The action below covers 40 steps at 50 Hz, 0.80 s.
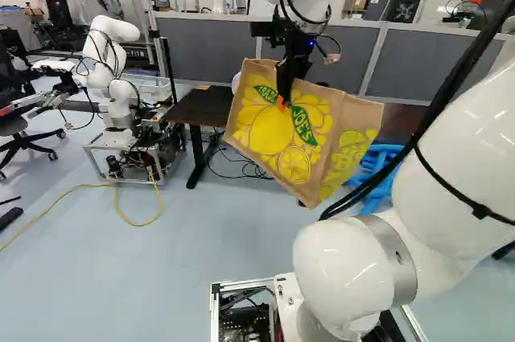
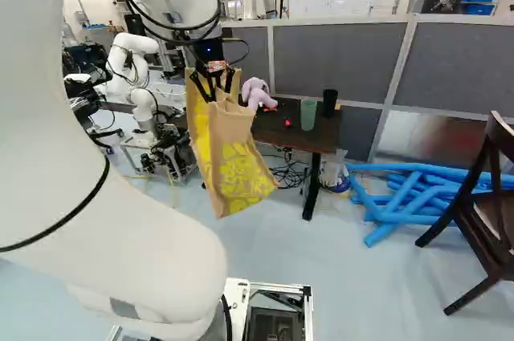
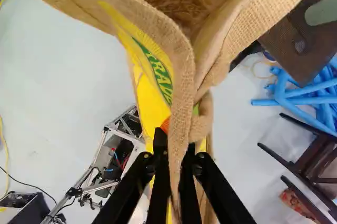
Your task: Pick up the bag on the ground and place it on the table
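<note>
Clearly tilted, coarse tan bag (image 1: 269, 129), yellow fruit print, green patches, rim clamped in black claw (image 1: 283, 102).

White arm, black cables (image 1: 455, 70).

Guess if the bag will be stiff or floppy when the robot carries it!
Probably a bit floppy: the bag's rim bends and curls near the gripper. It might swing, because it hangs tilted from one pinched spot. It probably isn't very slippery, since its cloth looks rough and woven.
</note>
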Motion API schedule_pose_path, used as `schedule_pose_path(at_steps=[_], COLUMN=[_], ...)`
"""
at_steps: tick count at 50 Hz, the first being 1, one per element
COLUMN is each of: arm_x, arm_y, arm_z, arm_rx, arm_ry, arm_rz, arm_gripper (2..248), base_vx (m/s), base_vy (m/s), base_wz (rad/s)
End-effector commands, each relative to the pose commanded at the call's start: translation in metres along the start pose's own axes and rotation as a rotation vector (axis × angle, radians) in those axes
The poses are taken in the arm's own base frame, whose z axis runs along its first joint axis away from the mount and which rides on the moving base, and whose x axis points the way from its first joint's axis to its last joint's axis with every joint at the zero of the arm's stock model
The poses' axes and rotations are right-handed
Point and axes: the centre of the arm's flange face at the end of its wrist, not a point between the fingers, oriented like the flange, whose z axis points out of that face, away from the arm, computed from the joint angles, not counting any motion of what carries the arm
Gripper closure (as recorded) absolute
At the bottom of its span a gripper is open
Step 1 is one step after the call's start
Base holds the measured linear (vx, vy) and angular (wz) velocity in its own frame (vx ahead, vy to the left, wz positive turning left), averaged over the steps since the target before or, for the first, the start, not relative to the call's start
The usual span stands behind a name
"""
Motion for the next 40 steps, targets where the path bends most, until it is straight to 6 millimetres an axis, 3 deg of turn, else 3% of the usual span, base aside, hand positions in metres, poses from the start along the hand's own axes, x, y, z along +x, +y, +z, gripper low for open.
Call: schedule_pose_path(at_steps=[40], arm_x=[0.0], arm_y=[0.0], arm_z=[0.0], arm_rx=[0.0], arm_ry=[0.0], arm_rz=[0.0], arm_gripper=[228], base_vx=[0.142], base_vy=[0.089], base_wz=[-0.021])
